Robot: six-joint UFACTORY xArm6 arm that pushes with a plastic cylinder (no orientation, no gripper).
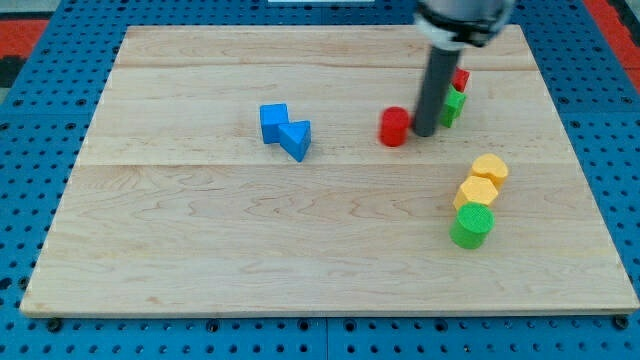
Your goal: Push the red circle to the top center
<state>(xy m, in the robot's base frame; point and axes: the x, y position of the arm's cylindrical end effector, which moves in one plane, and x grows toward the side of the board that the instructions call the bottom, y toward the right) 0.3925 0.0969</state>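
Note:
The red circle [394, 127] is a short red cylinder on the wooden board, right of centre and in the upper half. My tip [424, 133] stands just to its right, touching or nearly touching it. The dark rod rises from there to the view's top. Behind the rod, a second red block [460, 79] and a green block [453, 105] are partly hidden; their shapes cannot be made out.
Two blue blocks [285, 129] lie touching each other left of the red circle. At the right, two yellow blocks [483, 180] and a green cylinder [472, 226] form a slanted row. The board's top edge [320, 30] lies above.

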